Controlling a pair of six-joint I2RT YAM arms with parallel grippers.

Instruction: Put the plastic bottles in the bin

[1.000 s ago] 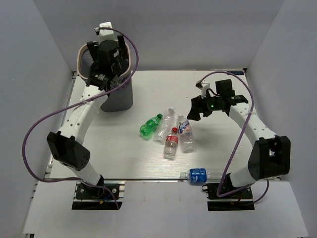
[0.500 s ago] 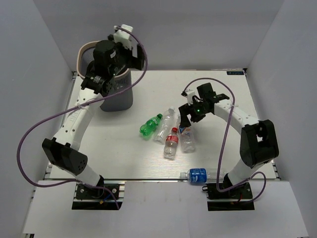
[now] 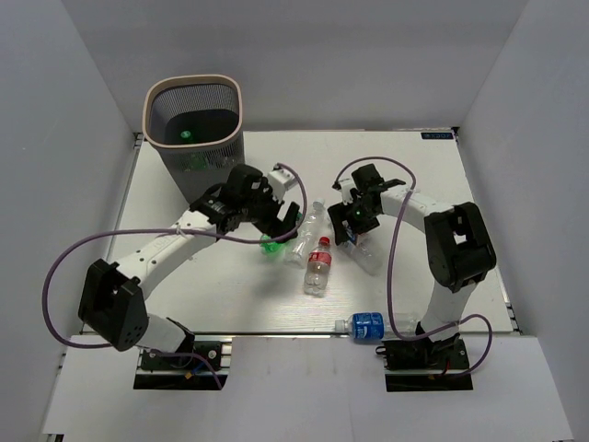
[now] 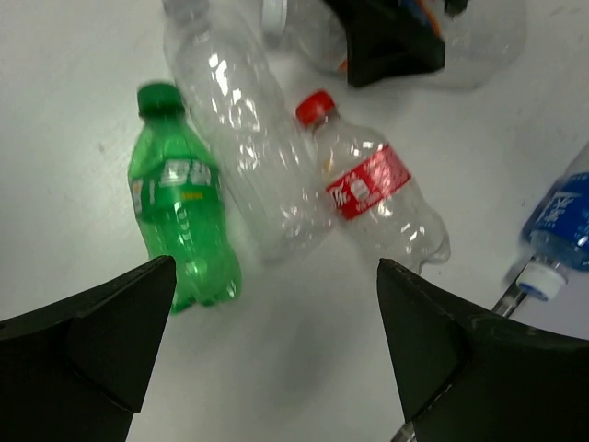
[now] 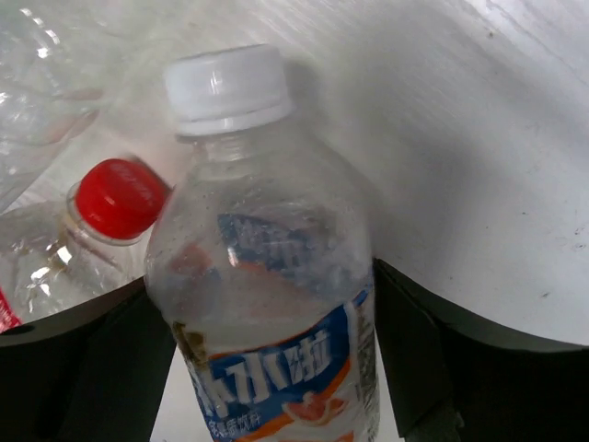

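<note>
The right fingers (image 5: 423,350) stand wide apart astride the white-capped bottle (image 5: 258,230), not yet pinching it – a squeeze on that round, slick body could shoot it into the red-capped bottle (image 5: 115,198) just beside. The left fingers (image 4: 92,341) hang open above the green bottle (image 4: 179,221) and a clear bottle (image 4: 248,147) side by side – they may catch both. The bin (image 3: 193,81) stands well apart at the counter's (image 3: 184,285) far left corner

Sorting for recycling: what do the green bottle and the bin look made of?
Green bottle: likely thin glossy plastic, translucent with bright highlights. Bin: seemingly matte dark plastic or mesh, its wall finely ribbed, with a smooth pale rim.
</note>
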